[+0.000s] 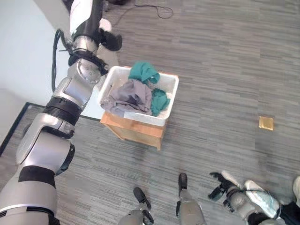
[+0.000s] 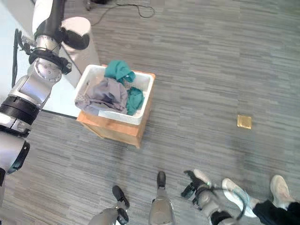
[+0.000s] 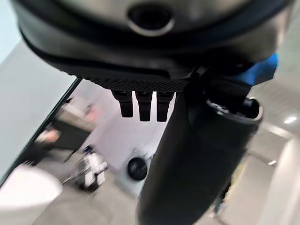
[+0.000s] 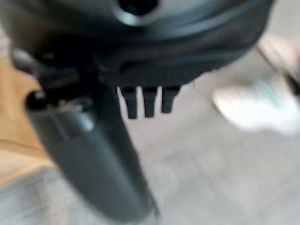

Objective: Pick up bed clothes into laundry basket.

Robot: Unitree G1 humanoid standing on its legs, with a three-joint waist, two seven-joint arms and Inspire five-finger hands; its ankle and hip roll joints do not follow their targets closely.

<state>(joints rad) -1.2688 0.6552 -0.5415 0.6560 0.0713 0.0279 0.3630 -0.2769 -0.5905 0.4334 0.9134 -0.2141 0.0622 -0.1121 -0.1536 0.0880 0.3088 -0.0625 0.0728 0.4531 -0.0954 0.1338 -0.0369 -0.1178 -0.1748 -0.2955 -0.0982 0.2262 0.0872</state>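
A white laundry basket (image 1: 169, 92) stands on a low wooden box (image 1: 133, 129) in the middle of the carpet. Teal cloth (image 1: 143, 71) and a crumpled grey garment (image 1: 131, 96) lie inside it, with more teal cloth (image 1: 160, 101) at its right end. My left arm reaches up past the basket's left side. Its hand (image 1: 111, 41) hangs near the wall, beyond the basket's far left corner. In the left wrist view its fingers (image 3: 143, 105) are straight and hold nothing. My right hand (image 2: 194, 183) hangs low at my side, with straight, empty fingers (image 4: 149, 103).
A pale wall (image 1: 23, 56) fills the left side, its edge running beside the basket. A small gold floor plate (image 1: 266, 123) lies to the right. A person's shoes (image 2: 239, 192) stand at the lower right, close to my right hand.
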